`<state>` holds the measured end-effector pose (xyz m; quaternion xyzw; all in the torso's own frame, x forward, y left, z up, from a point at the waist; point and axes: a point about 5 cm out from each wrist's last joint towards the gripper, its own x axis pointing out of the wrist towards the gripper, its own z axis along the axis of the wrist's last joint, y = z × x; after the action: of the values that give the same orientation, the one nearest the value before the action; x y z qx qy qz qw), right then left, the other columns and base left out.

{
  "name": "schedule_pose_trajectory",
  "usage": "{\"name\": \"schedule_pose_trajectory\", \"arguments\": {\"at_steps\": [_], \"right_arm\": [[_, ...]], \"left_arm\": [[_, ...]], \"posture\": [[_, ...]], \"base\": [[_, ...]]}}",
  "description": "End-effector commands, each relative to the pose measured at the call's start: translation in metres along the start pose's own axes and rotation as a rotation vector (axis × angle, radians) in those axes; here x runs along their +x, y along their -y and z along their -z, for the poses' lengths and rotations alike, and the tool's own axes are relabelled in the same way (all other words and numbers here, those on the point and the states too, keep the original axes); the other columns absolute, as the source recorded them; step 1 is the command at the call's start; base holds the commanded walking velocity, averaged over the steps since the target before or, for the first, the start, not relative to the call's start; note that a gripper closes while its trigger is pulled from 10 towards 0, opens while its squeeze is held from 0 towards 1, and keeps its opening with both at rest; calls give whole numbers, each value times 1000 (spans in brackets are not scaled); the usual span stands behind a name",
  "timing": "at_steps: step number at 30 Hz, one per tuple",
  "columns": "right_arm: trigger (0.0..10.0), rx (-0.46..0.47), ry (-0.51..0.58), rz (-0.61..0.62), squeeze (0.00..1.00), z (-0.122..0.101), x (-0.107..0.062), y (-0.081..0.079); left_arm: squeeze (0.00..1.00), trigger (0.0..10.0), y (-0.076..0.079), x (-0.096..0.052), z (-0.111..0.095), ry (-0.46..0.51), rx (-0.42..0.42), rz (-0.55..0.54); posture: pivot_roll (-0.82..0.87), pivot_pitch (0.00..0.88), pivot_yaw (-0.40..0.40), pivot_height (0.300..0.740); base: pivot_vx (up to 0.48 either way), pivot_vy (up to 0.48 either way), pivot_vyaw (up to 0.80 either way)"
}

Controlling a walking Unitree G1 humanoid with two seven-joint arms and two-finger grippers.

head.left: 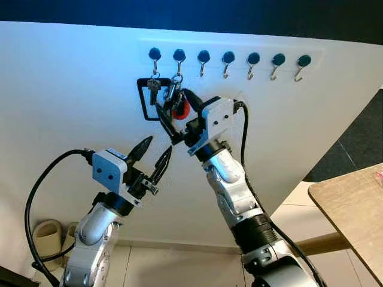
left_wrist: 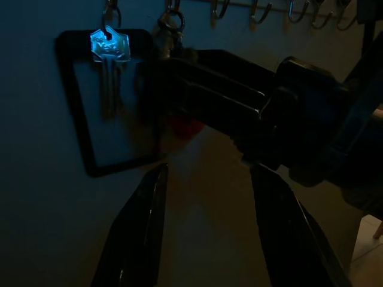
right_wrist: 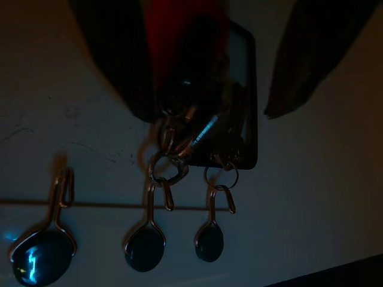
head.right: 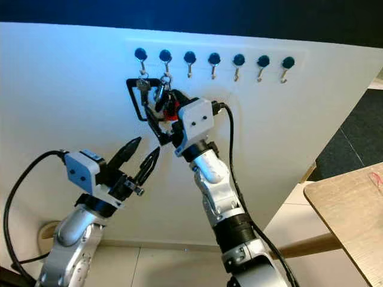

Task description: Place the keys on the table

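Left eye view shows the right claw (head.left: pixel 169 119) raised to the wall hooks (head.left: pixel 228 58), its fingers spread around the keys (head.left: pixel 175 95) with a red tag that hang from the second hook; whether they press yet, I cannot tell. The left claw (head.left: pixel 152 156) hovers below, parted and empty. Right eye view shows the worktop (head.right: pixel 353 209) well apart, at the robot's right. Left wrist view shows a single key (left_wrist: pixel 109 66) on the first hook. Right wrist view shows the key ring looped on its hook. Judging by this, grasping is in hand; next, close and lift the ring off.
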<state>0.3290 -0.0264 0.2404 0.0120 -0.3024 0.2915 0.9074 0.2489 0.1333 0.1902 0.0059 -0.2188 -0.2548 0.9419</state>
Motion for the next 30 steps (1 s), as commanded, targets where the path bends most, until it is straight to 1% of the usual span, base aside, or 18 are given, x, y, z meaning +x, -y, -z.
{"name": "schedule_pose_trajectory", "arguments": {"at_steps": [1, 2, 4, 5, 14, 15, 16, 17, 23, 24, 25, 28, 30], "right_arm": [[2196, -6, 12, -11, 0, -1, 3, -5], [1176, -14, 12, -12, 0, -1, 3, -4], [1176, -18, 12, -13, 0, -1, 4, -4], [0, -28, 10, -16, 0, -1, 4, -4], [0, -45, 29, 7, 0, -5, 5, -2], [1373, -42, 41, 31, 0, -7, 6, 1], [1373, -41, 45, 38, 0, -8, 6, 1], [1765, -43, 52, 45, 0, -10, 6, 2], [1608, -57, 91, 62, 0, -18, 8, 5], [1216, -59, 104, 64, 0, -20, 9, 5], [1216, -59, 104, 64, 0, -20, 9, 5], [1059, -63, 137, 68, 0, -26, 10, 6], [1098, -62, 180, 65, 0, -35, 13, 5]], "left_arm": [[0, 10000, 3, 0, 0, -7, 0, 18], [0, 10000, 3, 0, 0, -8, 0, 19], [0, 10000, 3, 0, 0, -8, 0, 20], [0, 10000, 4, 0, 0, -8, 1, 21], [0, 10000, 3, 0, -2, -7, 18, 21], [0, 10000, 4, 0, -1, -9, 19, 22], [0, 10000, 4, 0, -1, -9, 20, 22], [0, 10000, 4, 0, -1, -9, 20, 22], [0, 10000, 4, 0, -2, -8, 22, 24], [0, 10000, 4, 0, -2, -7, 22, 25], [0, 10000, 4, 0, -2, -7, 22, 25], [0, 10000, 5, 0, -2, -5, 23, 26], [0, 10000, 4, 1, -3, -3, 24, 25]], "posture": [[45, 103, -32, 740], [45, 103, -32, 740], [45, 102, -32, 740], [45, 103, -31, 740], [47, 100, -34, 740], [47, 100, -34, 740], [47, 100, -34, 740], [47, 100, -34, 740], [45, 101, -33, 740], [44, 102, -33, 740], [44, 102, -33, 740], [45, 104, -34, 740], [45, 104, -33, 740]], "base": [[0, 0, 0], [0, 0, 0], [0, 0, 0], [0, 0, 0], [0, 0, 0], [0, 0, 0], [0, 0, 0], [0, 0, 0], [0, 0, 0], [0, 0, 0], [0, 0, 0], [0, 0, 0], [0, 0, 0]]}}
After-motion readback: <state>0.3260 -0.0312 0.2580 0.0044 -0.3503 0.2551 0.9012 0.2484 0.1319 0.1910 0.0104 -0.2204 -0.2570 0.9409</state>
